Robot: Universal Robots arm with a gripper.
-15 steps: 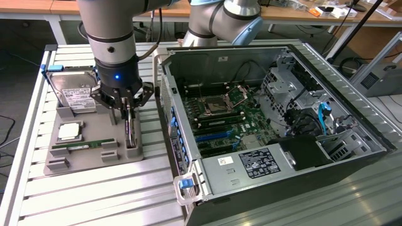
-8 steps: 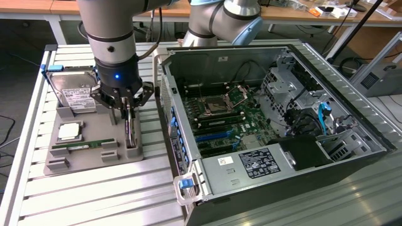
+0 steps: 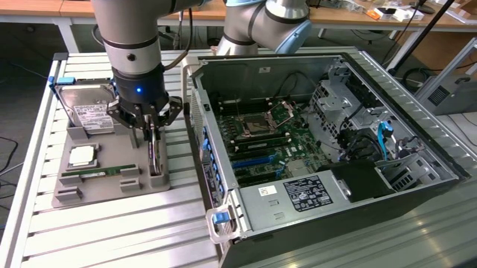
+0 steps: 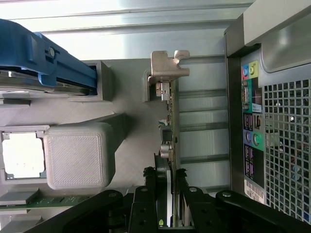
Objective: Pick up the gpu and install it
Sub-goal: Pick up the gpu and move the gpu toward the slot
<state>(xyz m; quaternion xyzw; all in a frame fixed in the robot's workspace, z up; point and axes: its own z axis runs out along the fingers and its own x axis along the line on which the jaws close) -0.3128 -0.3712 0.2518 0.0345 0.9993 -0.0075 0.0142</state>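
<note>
I'm looking at a bench of ribbed aluminium slats, with wooden desks along the back of the room. At the exterior view's left a grey moulded holder lies on the slats. It carries a hard drive propped up at the back, a processor chip in front of that, and a green RAM stick lying flat. Just beside these, the gpu stands on edge in its slot in the holder. The tool reaches straight down over it, its fingers narrowed and pressed against both faces of the card's upper edge. To the exterior view's right, close against the holder, the open computer case lies on its side. Its motherboard and power supply are exposed.
</note>
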